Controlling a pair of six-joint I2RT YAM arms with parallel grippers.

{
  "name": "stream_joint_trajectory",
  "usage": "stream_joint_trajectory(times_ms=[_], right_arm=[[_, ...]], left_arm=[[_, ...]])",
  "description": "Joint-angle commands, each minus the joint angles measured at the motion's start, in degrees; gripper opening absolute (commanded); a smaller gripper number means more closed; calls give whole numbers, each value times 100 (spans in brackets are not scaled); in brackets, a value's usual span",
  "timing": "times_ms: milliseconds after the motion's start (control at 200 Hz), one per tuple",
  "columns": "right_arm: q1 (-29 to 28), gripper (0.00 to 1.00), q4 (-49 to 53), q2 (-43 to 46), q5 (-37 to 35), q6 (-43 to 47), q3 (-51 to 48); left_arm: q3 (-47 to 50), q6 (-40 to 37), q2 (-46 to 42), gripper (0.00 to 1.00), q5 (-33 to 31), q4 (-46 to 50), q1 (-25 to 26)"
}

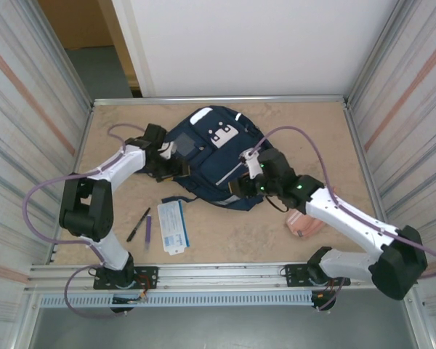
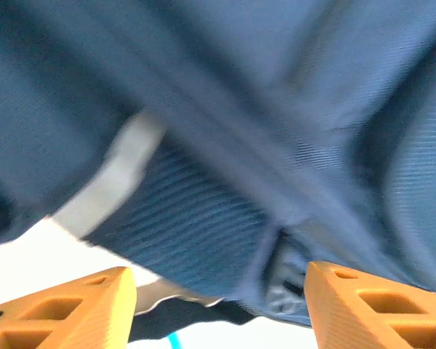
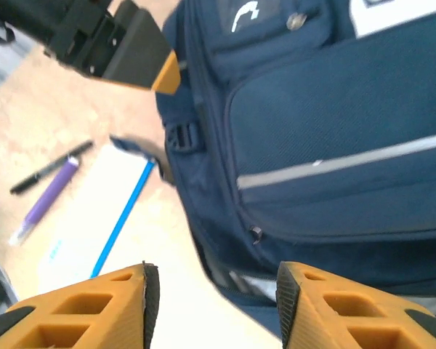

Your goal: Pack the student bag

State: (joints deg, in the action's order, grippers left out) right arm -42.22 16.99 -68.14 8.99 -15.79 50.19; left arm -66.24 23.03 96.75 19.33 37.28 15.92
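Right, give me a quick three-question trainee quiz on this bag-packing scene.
1. True or false: the purple pen is inside the student bag.
2. Where does the pink pouch lie? A) on top of the bag; B) on the table to the right of the bag, by the right arm; C) at the far left, beside the pens.
3. Are the jaws of the right gripper open or shut?
Key: 1 false, it lies on the table beside the black pen. 2 B. 3 open, with nothing between them.
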Motion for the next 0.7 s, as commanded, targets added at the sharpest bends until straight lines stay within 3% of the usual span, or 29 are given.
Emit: stream_joint_trajectory(times_ms=[0,256,306,371,436,551,692], right_arm=[[-229,50,145,-333,-332,62,202],[-600,54,12,-744,-543,-98,288],[-668,54,-23,-800,-561,-100,275],[-738,54,-99,-890,-620,-125,237],[-762,56,-237,-1046,-394,-212,172],[-763,58,-640,-1350,272,-403,-33],[-551,55,-609,-1800,-204,-570,-26]], left_arm=[[133,847,-174,64,20,-302,98],[320,1739,322,62,125,-1373,111],[355,1857,396,54,115,-1537,111],[339,1914,479,25,193,-1666,112],[332,1911,413,13,310,-1619,118],[417,1769,-47,3,127,-1377,249],[729,1983,-577,0,254,-1356,401]])
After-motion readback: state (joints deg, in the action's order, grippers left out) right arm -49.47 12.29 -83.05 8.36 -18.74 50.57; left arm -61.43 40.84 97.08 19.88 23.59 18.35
